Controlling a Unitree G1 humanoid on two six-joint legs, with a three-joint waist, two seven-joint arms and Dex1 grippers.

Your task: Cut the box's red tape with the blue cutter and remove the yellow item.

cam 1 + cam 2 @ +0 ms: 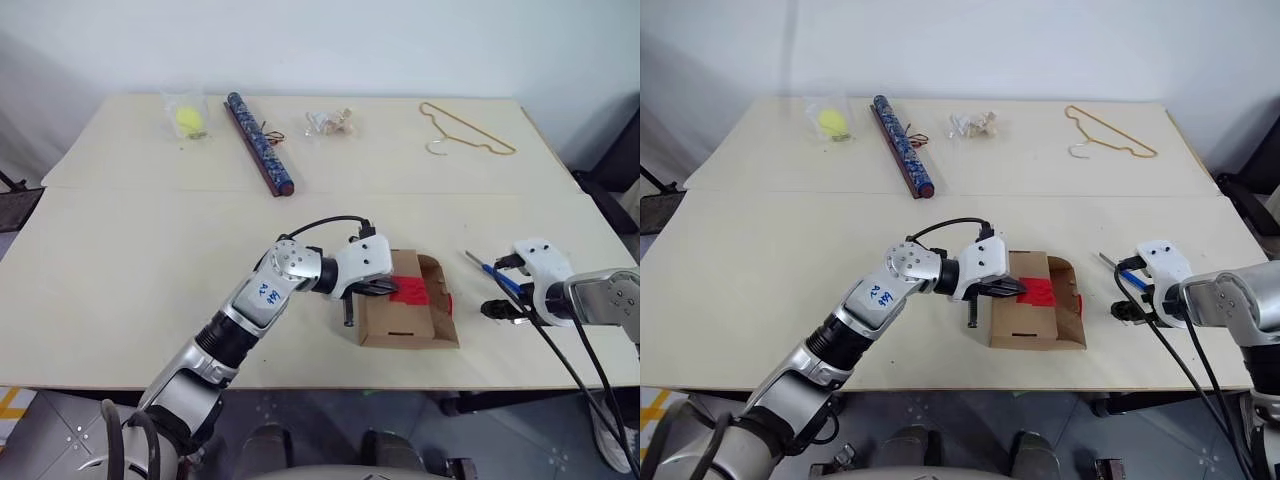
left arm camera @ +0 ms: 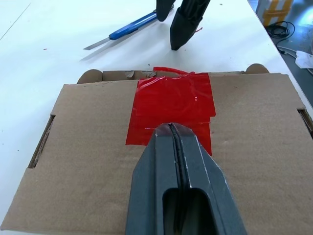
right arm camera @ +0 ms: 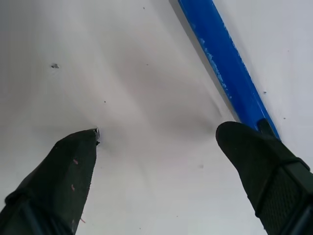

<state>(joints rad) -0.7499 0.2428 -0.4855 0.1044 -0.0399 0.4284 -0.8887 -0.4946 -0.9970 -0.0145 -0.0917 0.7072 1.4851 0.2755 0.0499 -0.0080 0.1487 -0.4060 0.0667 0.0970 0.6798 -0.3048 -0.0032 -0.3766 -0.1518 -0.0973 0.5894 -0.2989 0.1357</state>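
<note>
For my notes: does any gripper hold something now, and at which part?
Nothing is held. The left gripper is shut, resting on the red tape; the right gripper is open beside the blue cutter.

Bright, even overhead light; soft short shadows on the pale matte tabletop [image 1: 150,260]; small glare spot on glossy red tape strip [image 2: 171,105]; black finger [image 2: 178,191] close up slightly soft.

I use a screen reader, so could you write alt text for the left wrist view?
The left tool, shut, rests its tip on the red tape on the closed box. Beyond the box, the blue cutter lies on the white table with its blade out, beside the right tool.
</note>
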